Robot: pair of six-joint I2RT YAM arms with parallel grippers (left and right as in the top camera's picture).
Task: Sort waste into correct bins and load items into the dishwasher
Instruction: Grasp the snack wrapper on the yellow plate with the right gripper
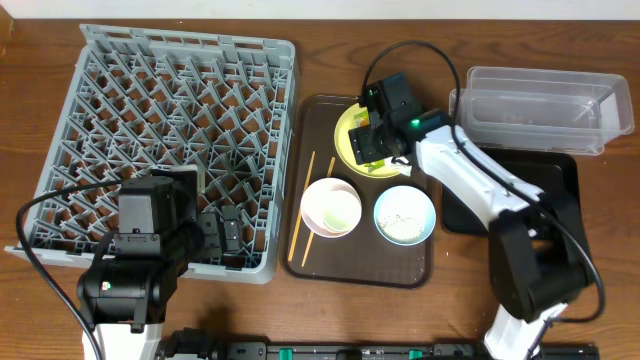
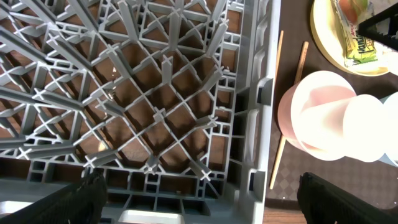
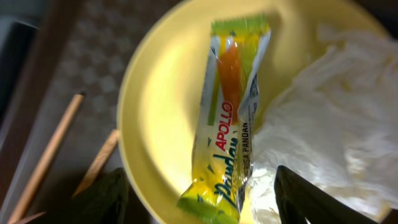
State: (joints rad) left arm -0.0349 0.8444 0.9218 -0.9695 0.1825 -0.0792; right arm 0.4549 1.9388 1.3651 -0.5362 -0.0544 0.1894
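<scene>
While the right hand (image 3: 202, 196) gapes empty over the wrapper (image 3: 227, 130), the napkin (image 3: 323, 118) crowds it on the plate (image 3: 161, 106), chopsticks (image 3: 46, 155) alongside.

Plate (image 1: 343, 135) mostly hidden under R arm (image 1: 470, 175); napkin (image 3: 336, 124) cut off.

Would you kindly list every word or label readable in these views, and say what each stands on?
"APOLLO": red capitals on the green-and-yellow snack wrapper lying on the round pale-yellow plate.
"Pandan": large dark script lower on the same wrapper.
"PANDAN": small capitals ending a line along its edge; the letters before are too blurred to read.
Left wrist and overhead views: the wrapper's print is too small or blurred; no other text shows.
</scene>
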